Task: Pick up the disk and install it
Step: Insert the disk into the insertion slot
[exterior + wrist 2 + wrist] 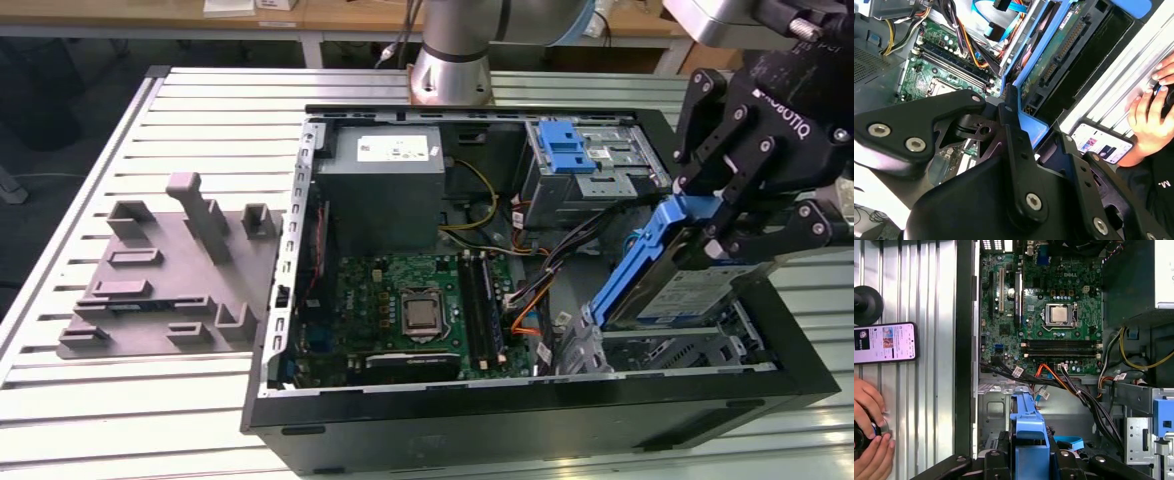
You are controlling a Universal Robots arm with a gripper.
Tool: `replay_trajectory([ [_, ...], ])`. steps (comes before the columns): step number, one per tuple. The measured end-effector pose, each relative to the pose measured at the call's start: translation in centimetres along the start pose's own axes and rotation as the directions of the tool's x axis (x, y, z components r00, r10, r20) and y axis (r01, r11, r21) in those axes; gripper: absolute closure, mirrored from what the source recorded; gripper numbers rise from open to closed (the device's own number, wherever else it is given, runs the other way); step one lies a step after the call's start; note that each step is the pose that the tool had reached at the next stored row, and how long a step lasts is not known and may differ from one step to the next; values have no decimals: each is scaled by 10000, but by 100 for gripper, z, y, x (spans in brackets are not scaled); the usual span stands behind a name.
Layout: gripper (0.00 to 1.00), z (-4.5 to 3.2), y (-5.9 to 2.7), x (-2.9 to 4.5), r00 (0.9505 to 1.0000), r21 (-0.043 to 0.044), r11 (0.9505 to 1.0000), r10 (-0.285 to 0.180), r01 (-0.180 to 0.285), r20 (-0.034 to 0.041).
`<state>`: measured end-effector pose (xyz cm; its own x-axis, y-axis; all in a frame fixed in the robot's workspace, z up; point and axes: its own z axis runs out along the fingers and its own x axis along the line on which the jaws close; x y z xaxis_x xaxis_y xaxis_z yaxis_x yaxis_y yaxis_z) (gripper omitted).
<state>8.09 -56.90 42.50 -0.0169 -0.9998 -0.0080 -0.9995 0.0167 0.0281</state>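
Gripping the disk (687, 290) at its blue-railed end, the pincer (747, 238) is closed on it, holding it tilted just above the drive bay (674, 350) of the open computer case (507, 405).

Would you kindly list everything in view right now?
computer case: one, black, open, on the table
table: one, silver, slatted, under the case
motherboard: one, green, inside the case
metal box: one, grey, white sticker, beside the motherboard
latch: one, blue, on the drive cage
cables: several, black, orange, yellow, across the case
fixture plate: one, grey, on the table, exterior view's left of the case
phone: one, screen lit, on the table outside the case
disk: one, silver-grey with blue rails, in the gripper, over the case
hand: at least one, near the phone
gripper: one, black, shut on the disk
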Motion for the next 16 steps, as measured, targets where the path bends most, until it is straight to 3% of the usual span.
replay_trajectory([
  [16, 64, 148, -4, 2, 10000, 0, 10000, 0, 0, -2],
])
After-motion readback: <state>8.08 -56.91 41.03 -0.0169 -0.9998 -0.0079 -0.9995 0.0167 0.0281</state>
